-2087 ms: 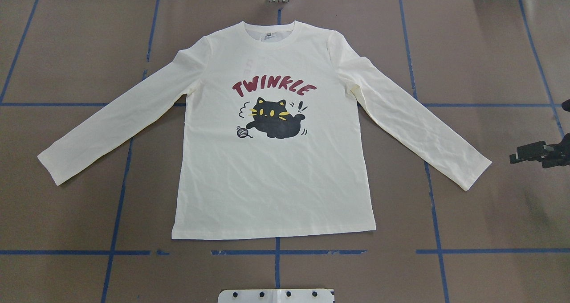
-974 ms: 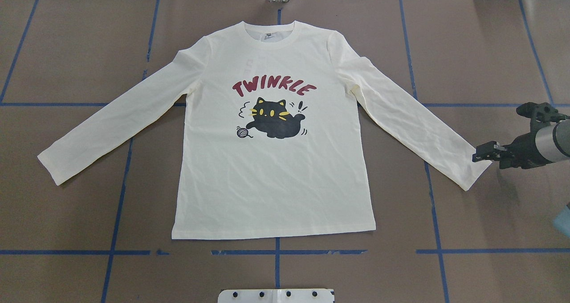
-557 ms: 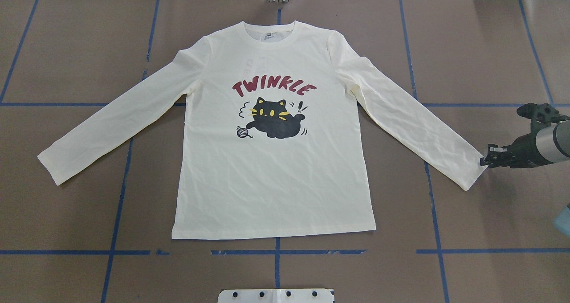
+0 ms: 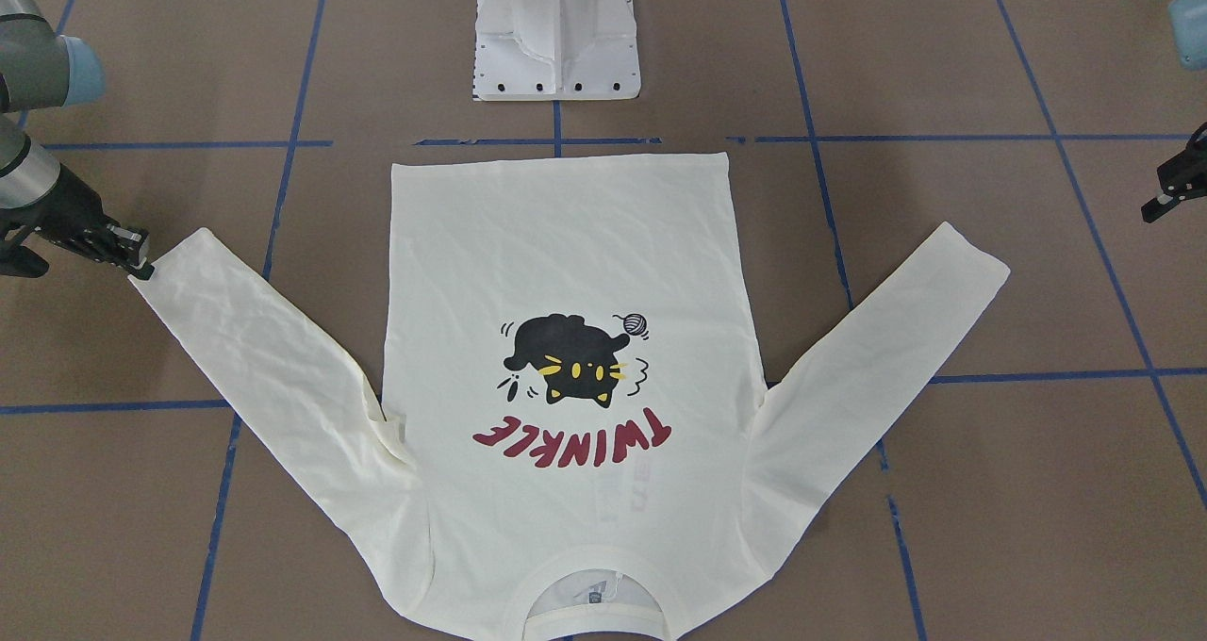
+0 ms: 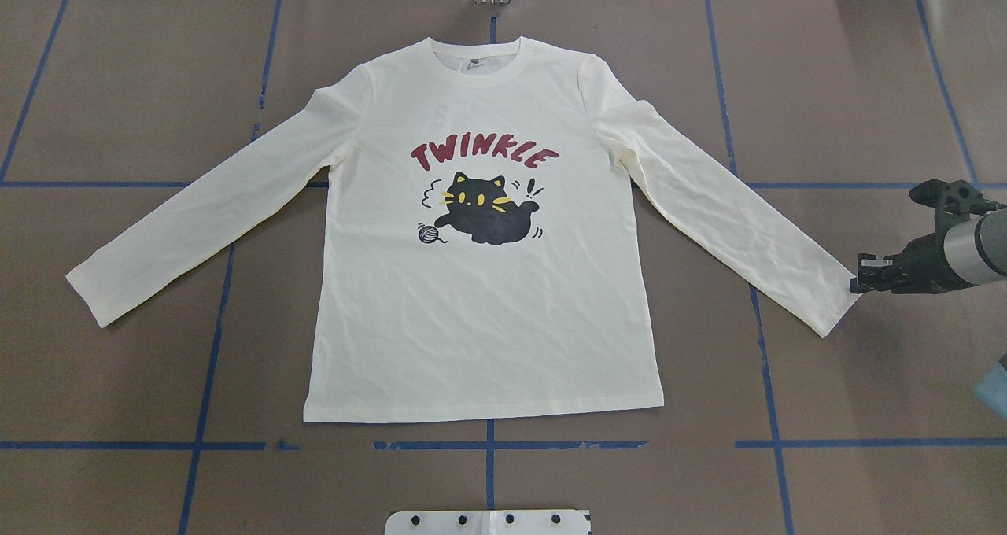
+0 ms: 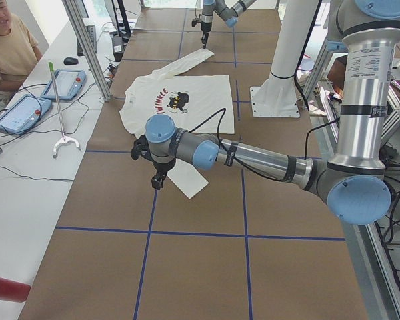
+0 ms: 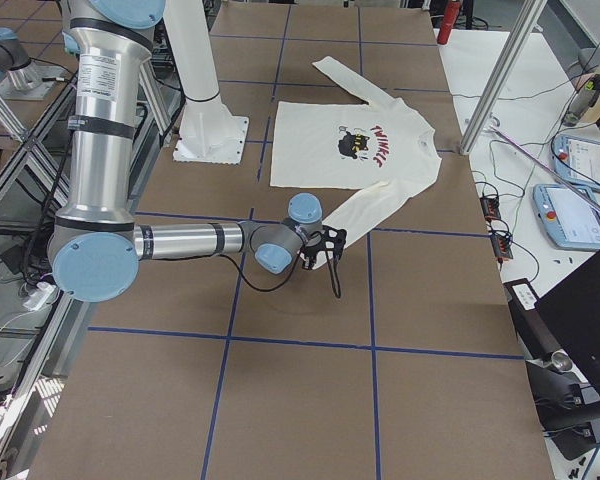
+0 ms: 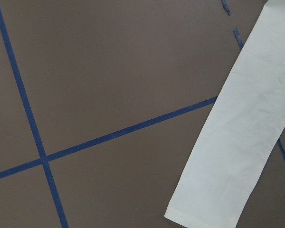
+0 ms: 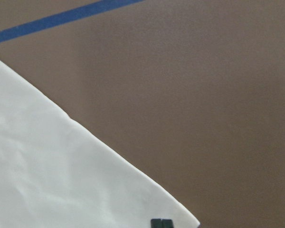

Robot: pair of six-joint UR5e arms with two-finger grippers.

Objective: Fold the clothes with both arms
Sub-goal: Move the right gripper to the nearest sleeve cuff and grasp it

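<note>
**At the right-hand sleeve cuff: black two-finger right gripper (image 5: pixel 856 283) has its corner, other arm hangs back**

Thin cream-white long-sleeved T-shirt with the black cat print (image 5: pixel 488 322) lies flat and print-up on the brown table with blue tape lines (image 5: pixel 118 86). Its sleeves are spread, presumably so each arm gets one. Wrist view shows the right fingertips pressed together on the cuff corner, probably to carry that sleeve over the body. Black left gripper (image 4: pixel 1155 205) hovers apart from the other cuff, and its fingers are open

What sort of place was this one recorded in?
Probably a robotics lab bench: blue tape grid on the brown table under a T-shirt, teach pendants on the side desk, and a white robot pedestal.
</note>
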